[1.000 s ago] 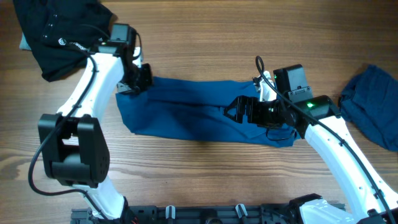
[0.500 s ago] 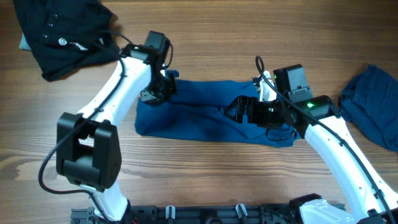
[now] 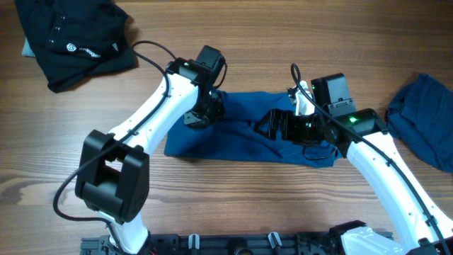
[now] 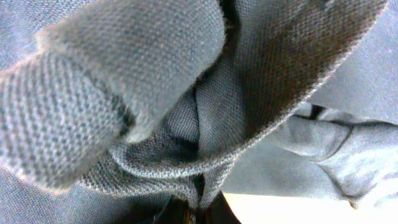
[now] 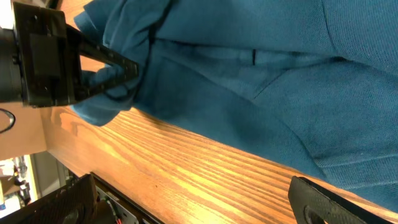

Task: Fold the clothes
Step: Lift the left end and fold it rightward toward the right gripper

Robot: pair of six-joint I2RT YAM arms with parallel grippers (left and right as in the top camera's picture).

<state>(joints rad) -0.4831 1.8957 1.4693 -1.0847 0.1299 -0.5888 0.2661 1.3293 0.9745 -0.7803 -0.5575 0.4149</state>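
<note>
Blue garments, two: mid-blue garment (image 3: 233,145) centre, darker blue garment (image 3: 425,120) far right. Black garment (image 3: 71,35), one. Arms, two: left arm (image 3: 148,113), right arm (image 3: 386,159). Wooden surface (image 3: 233,205), one.

left tool (image 3: 199,113) — pinched closed, arm stretched inward | right tool (image 3: 272,126) — jaws spread wide

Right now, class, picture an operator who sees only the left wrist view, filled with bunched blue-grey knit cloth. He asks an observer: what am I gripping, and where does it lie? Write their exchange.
Observer: Your left gripper is shut on the left end of the blue T-shirt, which lies as a long band across the table.
Operator: Where is the other arm?
Observer: The right gripper is open, over the shirt's middle.
Operator: Anything else nearby?
Observer: A black garment in the far left corner and a darker blue garment at the right edge, both apart from the shirt.
</note>
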